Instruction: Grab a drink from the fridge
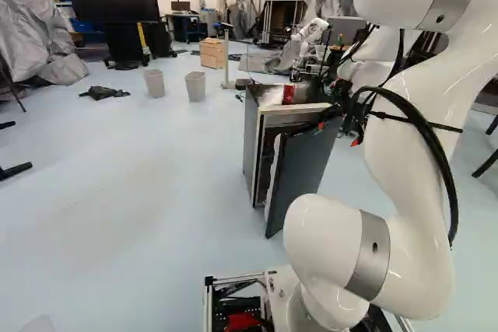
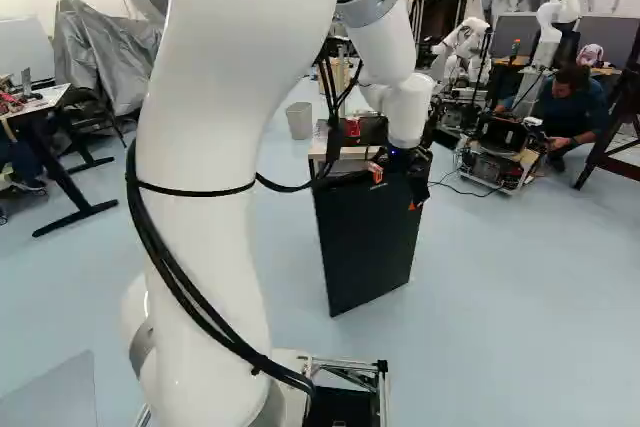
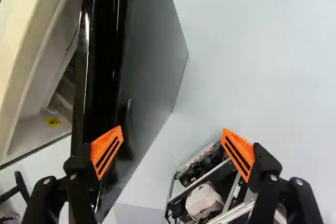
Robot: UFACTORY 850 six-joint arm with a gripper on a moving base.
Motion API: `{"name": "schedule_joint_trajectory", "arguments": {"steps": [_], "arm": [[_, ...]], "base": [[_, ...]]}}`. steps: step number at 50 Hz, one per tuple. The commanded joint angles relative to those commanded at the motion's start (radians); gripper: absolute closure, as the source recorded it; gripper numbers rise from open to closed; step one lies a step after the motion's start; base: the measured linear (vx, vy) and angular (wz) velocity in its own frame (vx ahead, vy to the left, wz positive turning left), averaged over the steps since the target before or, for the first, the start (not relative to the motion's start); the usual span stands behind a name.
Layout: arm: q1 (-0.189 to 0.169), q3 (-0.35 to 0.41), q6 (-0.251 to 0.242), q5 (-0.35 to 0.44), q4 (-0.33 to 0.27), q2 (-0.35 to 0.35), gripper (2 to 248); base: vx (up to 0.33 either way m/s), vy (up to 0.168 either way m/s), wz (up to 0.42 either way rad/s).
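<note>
Currently, hand [image 2: 395,189] spread wide, nothing gripped, beside the upper part of the fridge door [image 1: 304,170]. Wrist view: one orange pad [image 3: 106,151] overlaps the door's dark edge, contact uncertain; the other stands over the floor [image 3: 252,72]. Door ajar, pale interior showing, yellow label [image 3: 52,121] inside. Red can [image 1: 289,94] sits on top of the fridge [image 1: 250,141]. Two bins [image 1: 155,83] [image 1: 195,86] on the floor beyond, another robot [image 1: 314,30] farther back.

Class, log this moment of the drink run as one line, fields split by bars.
end effector: open, by fridge door | door: ajar | red can: on top of fridge | drink: not gripped
</note>
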State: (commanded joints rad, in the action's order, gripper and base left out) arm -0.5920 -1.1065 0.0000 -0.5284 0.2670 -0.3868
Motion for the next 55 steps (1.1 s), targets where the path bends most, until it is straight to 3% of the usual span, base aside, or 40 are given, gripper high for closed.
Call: {"name": "schedule_joint_trajectory", "arguments": {"steps": [55], "arm": [[0.182,-0.014,0.0,0.0,0.0,-0.01,3]], "base": [[0.0,0.0,0.0]]}}
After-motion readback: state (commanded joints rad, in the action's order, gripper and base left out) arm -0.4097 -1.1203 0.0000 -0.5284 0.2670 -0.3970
